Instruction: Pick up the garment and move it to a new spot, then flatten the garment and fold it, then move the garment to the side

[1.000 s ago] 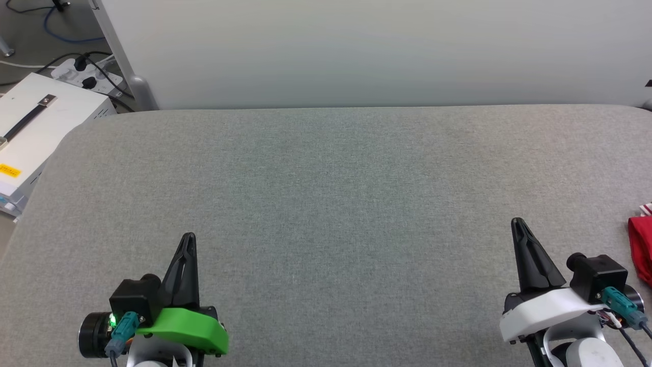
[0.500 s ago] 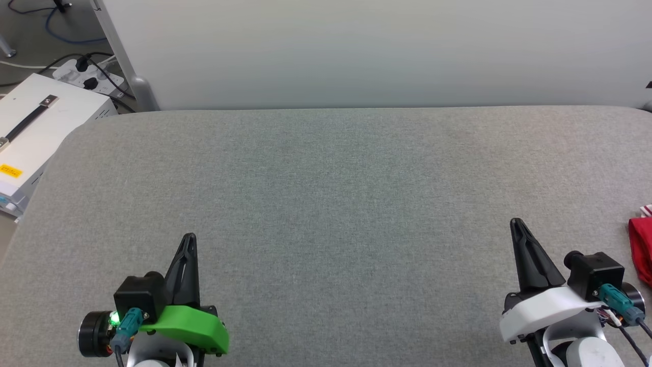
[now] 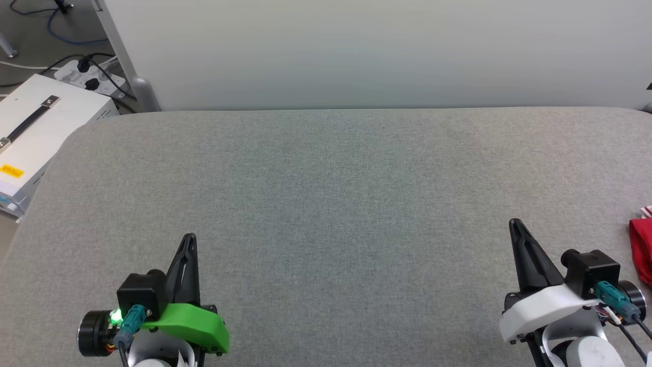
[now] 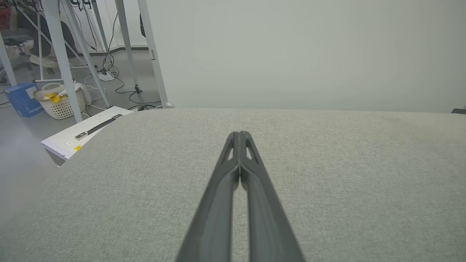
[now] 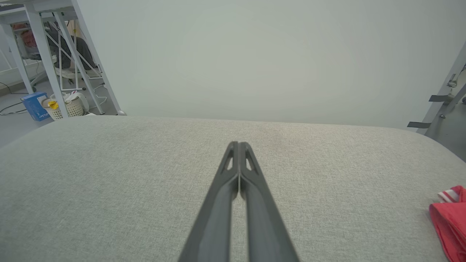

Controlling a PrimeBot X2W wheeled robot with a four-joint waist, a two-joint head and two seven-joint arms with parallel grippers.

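Right hand (image 3: pixel 514 223) still, rumpled red garment (image 3: pixel 643 250)

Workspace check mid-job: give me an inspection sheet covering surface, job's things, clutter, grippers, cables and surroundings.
Surface: grey fabric tabletop, flat.
Job's things: red garment bunched on the tabletop at far right, partly out of frame.
Clutter: nothing seen on the tabletop.
Grippers: left gripper and right gripper near the front edge, jaws shut, holding nothing.
Cables: power strip with plugs on the floor, far left.
Surroundings: pale wall behind; white box at left; basket beyond.
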